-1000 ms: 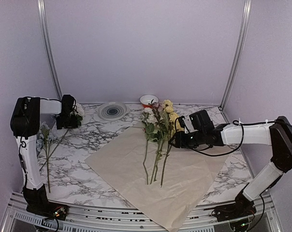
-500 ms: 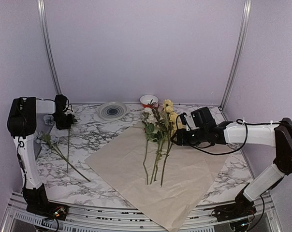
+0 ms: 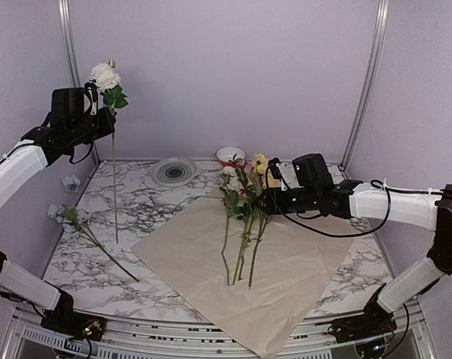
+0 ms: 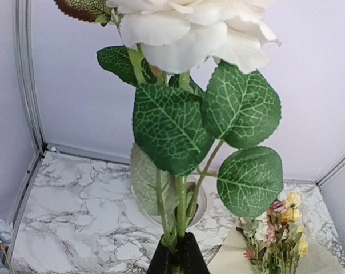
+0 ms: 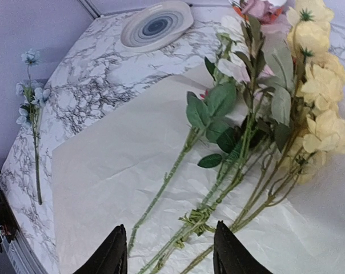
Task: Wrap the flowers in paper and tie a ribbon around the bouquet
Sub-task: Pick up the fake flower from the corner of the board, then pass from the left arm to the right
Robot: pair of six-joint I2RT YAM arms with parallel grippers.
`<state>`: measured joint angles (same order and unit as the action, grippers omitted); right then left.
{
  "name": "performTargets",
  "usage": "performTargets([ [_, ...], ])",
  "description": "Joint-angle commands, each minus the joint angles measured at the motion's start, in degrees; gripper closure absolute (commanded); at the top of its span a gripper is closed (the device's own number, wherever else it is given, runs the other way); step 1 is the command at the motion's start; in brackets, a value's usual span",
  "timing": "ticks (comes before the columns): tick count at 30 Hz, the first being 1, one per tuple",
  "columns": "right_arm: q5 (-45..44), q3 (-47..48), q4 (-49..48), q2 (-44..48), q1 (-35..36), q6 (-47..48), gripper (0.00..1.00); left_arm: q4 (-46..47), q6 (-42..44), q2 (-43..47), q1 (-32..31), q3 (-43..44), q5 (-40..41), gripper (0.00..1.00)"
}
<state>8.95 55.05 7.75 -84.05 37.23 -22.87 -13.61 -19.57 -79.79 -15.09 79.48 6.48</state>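
A: left gripper [image 3: 106,114] state?
B: clamped tight on the stem of a white rose [image 3: 105,75], just under the leaves. Arm is up high at the left, well above the table [image 3: 136,202]
A: rose orientation?
B: long axis vertical. Bloom on top, bare stem hangs straight down over the left part of the marble top. Can't tell if the tip touches
A: right gripper [image 3: 266,200]?
B: about half open, nothing in it. It hovers low over the paper [image 3: 286,299], just right of the flowers [image 3: 243,196], fingers aimed left at them. In the wrist view the stems pass in front of the gap and are not gripped
A: how do the flowers lie?
B: flat on the paper, side by side, long axis running far to near. Yellow, pink and white blooms sit at the sheet's far corner, toward the back wall. The cut ends point at the near edge and stop around mid sheet
A: paper?
B: flat, turned like a diamond, one corner hanging over the near edge of the table
A: anything else?
B: blue sprig [image 3: 76,221] on the table at left, off the paper, blooms far-left, stem slanting near-right. Plate [image 3: 173,171] and small bowl [image 3: 231,155] at the back, beyond the sheet's far corner
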Motion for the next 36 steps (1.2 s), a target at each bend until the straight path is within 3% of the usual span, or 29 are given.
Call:
performTargets([
  [1,0.2,5.7,-1.9,-0.9,3.3,3.2,0.51,-3.2,-1.1,0.8,1.1,-3.2,7.7,1.0],
  [4,1.6,6.0,-3.2,-1.0,4.1,4.1,0.51,2.3,-3.9,5.7,-0.6,-8.0,0.9,1.0],
  [10,19.3,9.1,-13.3,-0.8,9.5,10.6,0.43,24.8,-8.6,13.9,-13.5,-15.3,-8.4,1.0],
  [12,21.8,12.9,-15.7,-3.1,13.2,11.8,0.36,29.2,-8.9,13.6,-18.8,-15.4,-9.1,1.0],
  [16,22.0,18.9,-19.5,-8.0,16.0,10.0,0.03,37.0,-9.9,11.8,-27.2,-15.9,-11.2,1.0],
  [20,22.0,22.8,-21.8,-11.7,16.3,7.4,0.0,39.7,-10.6,10.1,-31.1,-15.4,-11.3,1.0],
  [24,24.4,22.4,-27.1,-13.2,16.3,4.1,0.15,41.7,-10.8,8.4,-32.9,-15.5,-11.5,1.0],
  [25,23.9,22.5,-27.4,-13.5,16.3,3.9,0.26,42.1,-11.3,8.0,-33.0,-15.5,-12.0,1.0],
  [28,22.8,22.1,-27.3,-13.7,16.3,3.1,0.92,43.2,-11.9,7.4,-33.2,-15.6,-12.5,1.0],
  [29,21.8,21.7,-26.8,-13.3,16.2,2.8,1.0,43.3,-11.8,7.5,-33.2,-15.8,-12.0,1.0],
  [31,19.8,20.9,-25.0,-12.0,15.5,2.2,1.0,43.0,-10.8,8.2,-33.2,-16.5,-9.7,1.0],
  [32,18.7,20.6,-23.5,-11.6,14.9,1.6,1.0,42.1,-10.1,8.7,-33.2,-17.0,-6.7,0.91],
  [34,16.3,20.3,-18.9,-11.2,12.9,-0.4,1.0,36.0,-9.3,9.5,-33.2,-17.2,3.6,0.31],
  [35,15.3,20.0,-16.1,-11.3,11.6,-1.8,1.0,30.6,-8.9,9.3,-33.1,-16.5,11.7,0.14],
  [36,15.0,19.5,-13.2,-11.5,9.7,-3.2,1.0,24.8,-8.7,8.7,-33.0,-15.3,16.7,0.07],
])
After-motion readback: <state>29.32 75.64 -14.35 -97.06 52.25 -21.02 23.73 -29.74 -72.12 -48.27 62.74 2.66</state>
